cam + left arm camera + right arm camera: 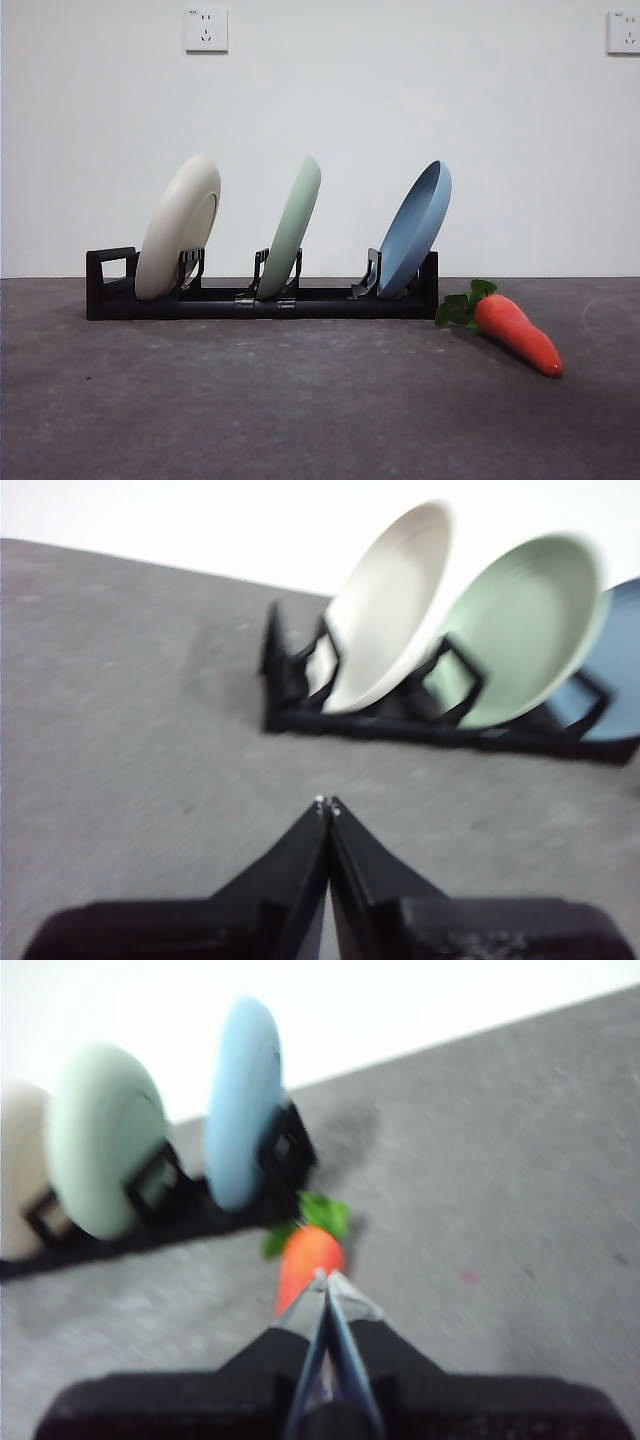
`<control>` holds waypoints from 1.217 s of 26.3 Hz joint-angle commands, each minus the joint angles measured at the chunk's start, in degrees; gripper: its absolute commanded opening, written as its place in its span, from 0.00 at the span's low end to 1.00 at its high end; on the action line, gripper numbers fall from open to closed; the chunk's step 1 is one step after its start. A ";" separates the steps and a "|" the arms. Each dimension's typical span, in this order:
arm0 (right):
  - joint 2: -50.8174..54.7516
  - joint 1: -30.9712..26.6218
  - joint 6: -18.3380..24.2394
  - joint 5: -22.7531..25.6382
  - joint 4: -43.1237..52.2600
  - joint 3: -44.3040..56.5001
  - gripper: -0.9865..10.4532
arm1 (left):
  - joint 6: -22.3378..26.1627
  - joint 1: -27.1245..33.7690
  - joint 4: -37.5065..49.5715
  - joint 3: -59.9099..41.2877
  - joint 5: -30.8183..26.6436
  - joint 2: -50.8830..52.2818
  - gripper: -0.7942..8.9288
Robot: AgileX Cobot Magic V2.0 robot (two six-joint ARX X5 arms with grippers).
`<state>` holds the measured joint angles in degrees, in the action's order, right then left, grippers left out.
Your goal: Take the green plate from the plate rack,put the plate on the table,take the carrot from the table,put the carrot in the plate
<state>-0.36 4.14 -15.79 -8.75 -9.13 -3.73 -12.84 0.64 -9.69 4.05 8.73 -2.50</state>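
Note:
The green plate (pixel 291 228) stands tilted in the middle slot of the black plate rack (pixel 260 300), between a cream-white plate (pixel 178 226) and a blue plate (pixel 417 229). The carrot (pixel 515 331) lies on the dark grey table (pixel 300 400) right of the rack, leaves toward the rack. My left gripper (pixel 327 804) is shut and empty above the table, short of the rack's handle end; the green plate (pixel 525 630) shows beyond it. My right gripper (pixel 326 1278) is shut and empty, its tips pointing toward the carrot (pixel 308 1260) from a distance. Neither gripper shows in the front view.
Two wall sockets (pixel 206 30) sit on the white wall behind the table. Bare table lies in front of the rack and left of it (pixel 120 700).

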 commanded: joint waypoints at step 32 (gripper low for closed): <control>-41.38 0.17 23.02 -21.11 -58.60 -56.98 0.08 | 17.84 0.09 -52.22 50.84 24.55 -24.76 0.08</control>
<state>-41.87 4.16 6.20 -29.56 -67.96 -60.55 3.44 0.64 -62.13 54.72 33.30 -27.35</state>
